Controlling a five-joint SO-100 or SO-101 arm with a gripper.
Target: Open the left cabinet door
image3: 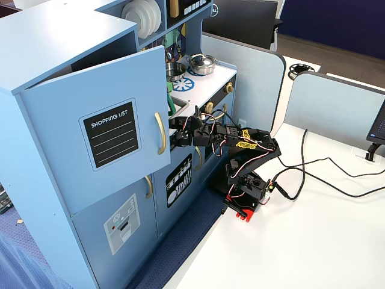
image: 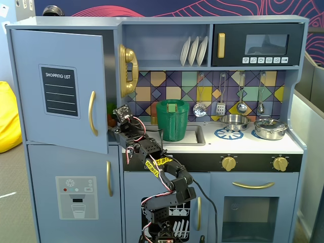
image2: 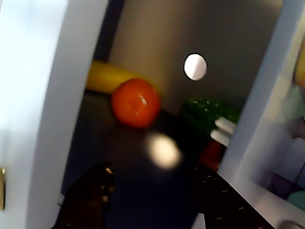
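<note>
- The gripper (image: 120, 115) sat at the free edge of the left cabinet door (image: 59, 91); its jaws stood apart, holding nothing.
- Inside lay one orange (image2: 136, 102) and one banana (image2: 107, 78).

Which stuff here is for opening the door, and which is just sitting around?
For the job:
- left cabinet door, partly open
- its gold handle
- gripper, at the door's free edge

Just sitting around:
- green jug
- toy phone
- plates
- pot
- orange
</note>
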